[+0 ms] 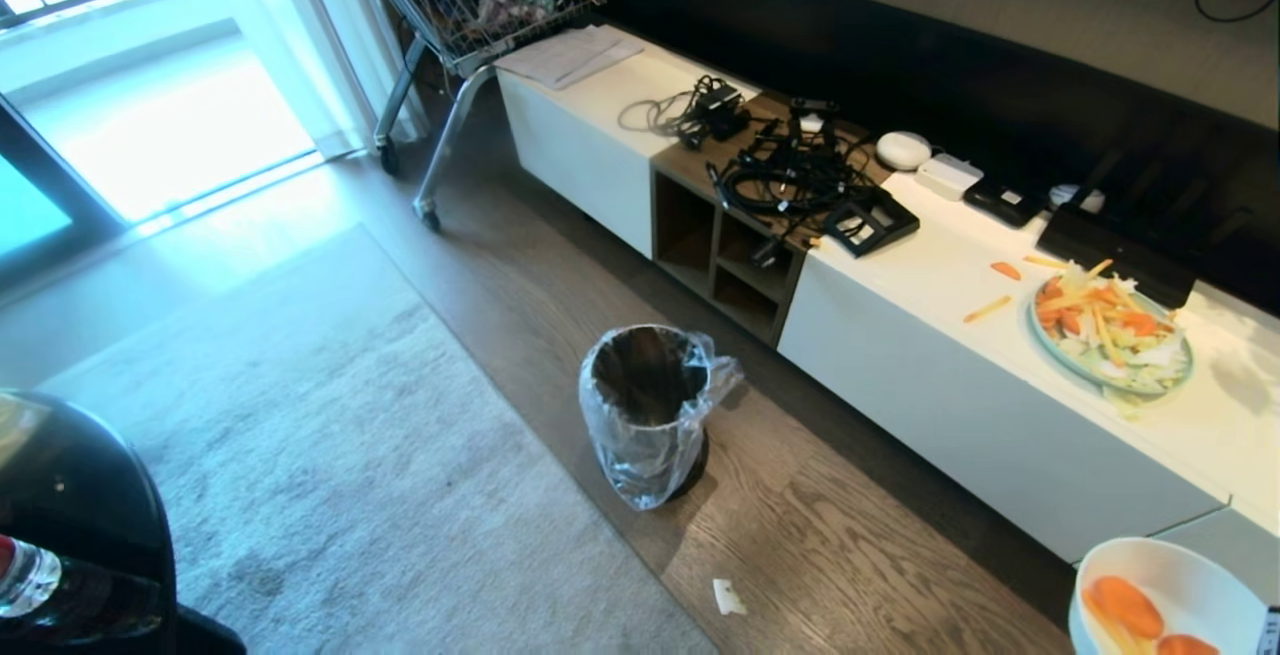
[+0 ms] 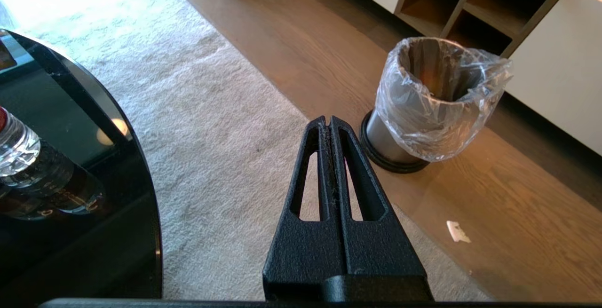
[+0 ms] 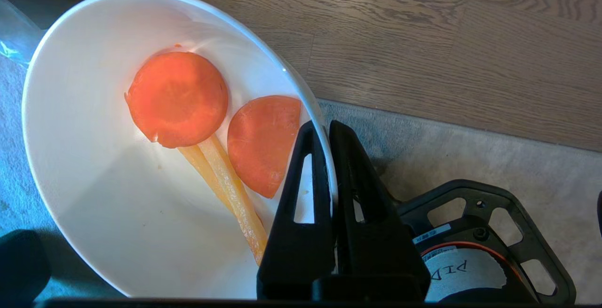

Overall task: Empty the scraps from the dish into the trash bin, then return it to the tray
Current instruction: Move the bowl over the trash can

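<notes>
Gripping the dish (image 3: 94, 195) rim w/ our right pincer (image 3: 328, 127), scraps (image 3: 178, 98) inside; left pincer (image 2: 328, 121) pressed together near trash bin (image 2: 435, 96).

One deep round white bowl (image 3: 84, 195) holds two round orange carrot slices (image 3: 178, 97) and two thin pale yellow strips (image 3: 235, 200). One shiny metal bin lined with crinkly clear plastic (image 1: 648, 415) stands on the floor; far right, one pale green plate of vegetable scraps (image 1: 1110, 335) rests on the white cabinet.
</notes>
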Controlling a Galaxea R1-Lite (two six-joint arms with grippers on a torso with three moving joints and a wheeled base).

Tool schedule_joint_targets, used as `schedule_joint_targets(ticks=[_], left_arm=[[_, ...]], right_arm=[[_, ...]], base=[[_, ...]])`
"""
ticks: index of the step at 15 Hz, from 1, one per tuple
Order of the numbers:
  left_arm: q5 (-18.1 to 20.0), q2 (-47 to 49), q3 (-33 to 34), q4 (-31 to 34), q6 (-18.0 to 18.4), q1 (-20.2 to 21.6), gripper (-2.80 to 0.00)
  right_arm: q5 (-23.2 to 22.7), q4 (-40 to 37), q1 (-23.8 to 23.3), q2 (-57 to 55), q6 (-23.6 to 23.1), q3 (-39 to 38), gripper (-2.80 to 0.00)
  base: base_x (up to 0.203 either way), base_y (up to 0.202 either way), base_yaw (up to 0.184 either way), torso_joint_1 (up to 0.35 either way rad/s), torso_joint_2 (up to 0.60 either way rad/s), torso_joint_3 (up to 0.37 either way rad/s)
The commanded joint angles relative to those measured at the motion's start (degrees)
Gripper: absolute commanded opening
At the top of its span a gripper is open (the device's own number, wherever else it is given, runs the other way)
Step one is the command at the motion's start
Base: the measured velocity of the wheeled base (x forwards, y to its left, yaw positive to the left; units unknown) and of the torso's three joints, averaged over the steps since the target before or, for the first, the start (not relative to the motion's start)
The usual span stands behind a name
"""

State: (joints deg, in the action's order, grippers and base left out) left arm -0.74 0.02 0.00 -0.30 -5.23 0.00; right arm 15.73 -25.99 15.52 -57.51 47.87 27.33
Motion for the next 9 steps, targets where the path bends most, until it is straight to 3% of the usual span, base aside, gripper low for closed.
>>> schedule_joint_targets(ticks=[1,9], left_arm=[[-0.05,-0.02,0.00,-0.05,-0.04,0.00,-2.80],[-0.05,-0.02,0.00,-0.05,-0.04,0.00,-2.80]], right_arm=[[0.09,-0.12,-0.02,-0.14,-0.91,1.27,-2.80],[0.18,2.96,0.03,-1.37,-6.30,2.55,-2.80]], base=[[0.000,0.000,0.000,0.006,0.01,-0.195],[0.000,0.000,0.000,0.003,0.00,-0.200]])
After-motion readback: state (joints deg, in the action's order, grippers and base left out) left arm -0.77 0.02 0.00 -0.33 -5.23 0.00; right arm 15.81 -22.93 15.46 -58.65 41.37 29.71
